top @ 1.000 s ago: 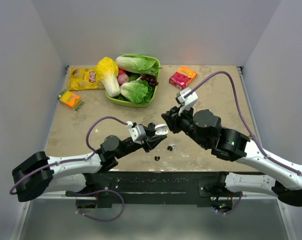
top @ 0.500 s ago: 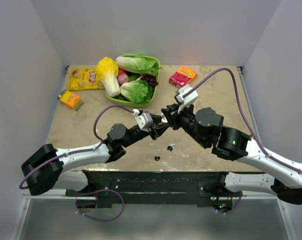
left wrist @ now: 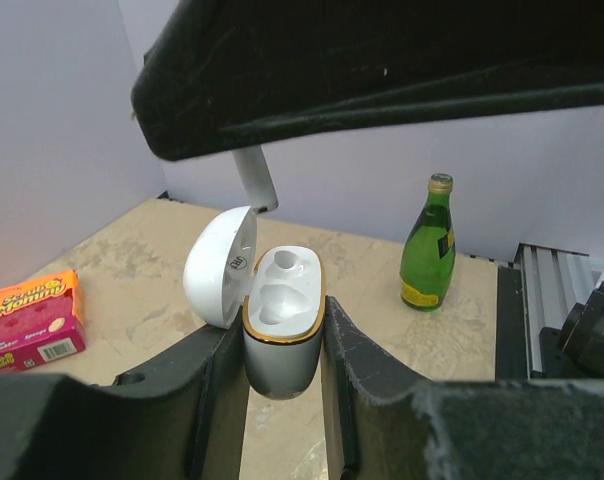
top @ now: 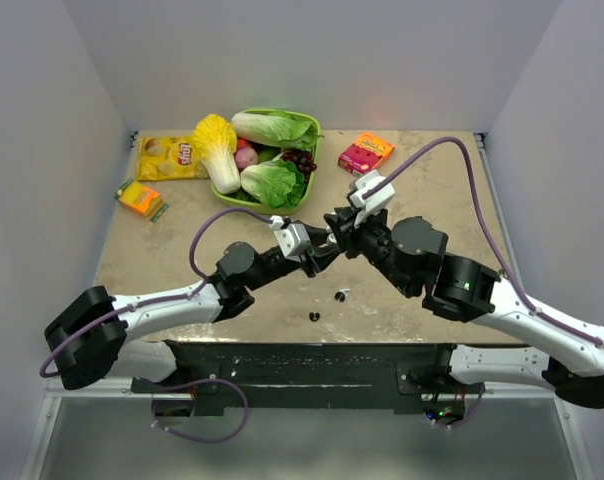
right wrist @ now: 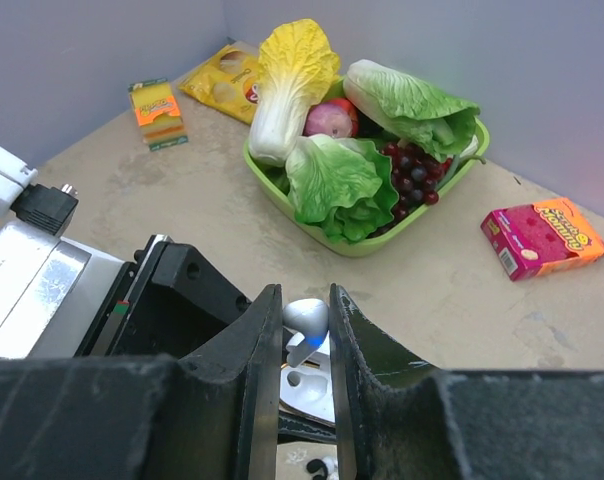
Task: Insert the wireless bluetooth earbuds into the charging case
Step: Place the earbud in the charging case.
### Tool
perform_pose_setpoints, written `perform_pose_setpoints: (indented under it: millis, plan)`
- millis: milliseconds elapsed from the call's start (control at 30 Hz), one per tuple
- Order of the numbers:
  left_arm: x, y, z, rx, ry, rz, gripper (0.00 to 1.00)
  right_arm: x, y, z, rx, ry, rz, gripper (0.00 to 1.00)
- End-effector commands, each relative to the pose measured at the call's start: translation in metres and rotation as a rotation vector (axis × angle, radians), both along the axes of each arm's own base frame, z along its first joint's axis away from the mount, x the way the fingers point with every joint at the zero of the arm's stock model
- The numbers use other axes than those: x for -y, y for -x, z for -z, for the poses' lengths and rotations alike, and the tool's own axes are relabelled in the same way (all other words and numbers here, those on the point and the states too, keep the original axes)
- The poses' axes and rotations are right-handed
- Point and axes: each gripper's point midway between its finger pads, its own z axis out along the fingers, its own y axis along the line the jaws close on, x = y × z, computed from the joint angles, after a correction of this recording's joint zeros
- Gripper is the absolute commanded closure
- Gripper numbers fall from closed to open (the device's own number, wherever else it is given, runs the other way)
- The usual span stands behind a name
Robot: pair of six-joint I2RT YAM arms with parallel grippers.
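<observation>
Left wrist, open charging case [left wrist: 282, 312], wells empty, in left gripper [left wrist: 282, 345]

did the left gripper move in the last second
Yes. In the top view the left gripper has gone up the picture, closer to the basket.

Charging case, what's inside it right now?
The charging case, gripped between the left fingers, has its lid swung open, and both moulded wells look empty. The bottom of the deeper hole is hidden by its own wall. One earbud is in the right gripper.
</observation>
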Motion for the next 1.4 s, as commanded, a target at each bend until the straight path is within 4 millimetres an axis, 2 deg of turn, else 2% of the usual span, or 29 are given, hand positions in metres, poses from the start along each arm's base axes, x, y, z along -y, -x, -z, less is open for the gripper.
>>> perform_pose_setpoints:
  millis: [0,267,633,767,1367]
  plan:
    - [0.003,0.001,-0.036,0.073,0.064,0.019,1.0,0.004,0.0,-0.004,0.048,0.009,0.009,1.0]
    - [0.013,0.003,-0.031,0.001,0.058,0.074,1.0,0.009,-0.001,0.002,0.05,0.013,0.033,1.0]
    - [0.02,0.004,-0.023,-0.092,0.07,0.118,1.0,0.022,-0.004,-0.011,0.087,-0.035,0.088,1.0]
    - [0.024,0.004,-0.019,-0.141,0.081,0.139,1.0,0.022,-0.006,-0.01,0.086,-0.016,0.1,1.0]
    - [0.023,0.003,-0.028,-0.231,0.094,0.191,1.0,0.026,-0.008,0.004,0.086,0.062,0.129,1.0]
